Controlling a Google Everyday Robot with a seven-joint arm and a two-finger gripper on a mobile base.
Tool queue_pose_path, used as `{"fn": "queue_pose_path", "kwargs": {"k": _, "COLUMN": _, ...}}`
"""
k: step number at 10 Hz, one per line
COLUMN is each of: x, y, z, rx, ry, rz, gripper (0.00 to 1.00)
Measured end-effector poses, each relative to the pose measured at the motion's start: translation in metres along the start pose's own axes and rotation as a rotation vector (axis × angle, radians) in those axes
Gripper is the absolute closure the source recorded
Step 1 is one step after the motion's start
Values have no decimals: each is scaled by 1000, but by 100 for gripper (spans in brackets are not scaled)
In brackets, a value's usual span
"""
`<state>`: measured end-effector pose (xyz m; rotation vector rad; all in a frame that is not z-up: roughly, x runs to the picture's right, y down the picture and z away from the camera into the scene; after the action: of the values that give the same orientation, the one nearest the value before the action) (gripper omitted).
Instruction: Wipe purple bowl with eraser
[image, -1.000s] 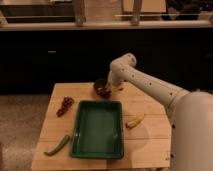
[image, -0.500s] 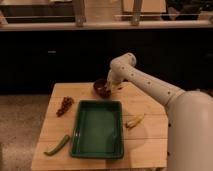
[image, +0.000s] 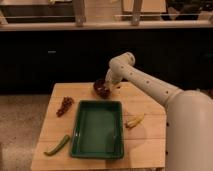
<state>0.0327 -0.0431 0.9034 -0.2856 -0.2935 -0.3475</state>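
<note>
The small dark purple bowl (image: 101, 88) sits at the far edge of the wooden table (image: 145, 135), just behind the green tray (image: 98, 129). My gripper (image: 107, 88) hangs down from the white arm right over the bowl, reaching into or just above its right side. The eraser is not visible on its own; it may be hidden at the gripper inside the bowl.
A yellow curved pepper-like item (image: 135, 121) lies right of the tray. A green pepper (image: 58, 145) lies at the front left. A dark red grape-like cluster (image: 65, 105) lies left of the tray. A dark counter wall stands behind the table.
The gripper stays over the bowl; only a slight shift, if any, shows.
</note>
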Motion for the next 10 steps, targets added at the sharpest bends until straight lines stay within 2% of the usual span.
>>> {"fn": "queue_pose_path", "kwargs": {"k": 4, "x": -5, "y": -6, "z": -1, "rx": 8, "ry": -33, "rz": -83, "gripper": 100}}
{"fn": "queue_pose_path", "kwargs": {"k": 10, "x": -33, "y": -22, "z": 10, "rx": 9, "ry": -111, "rz": -176, "gripper": 100}}
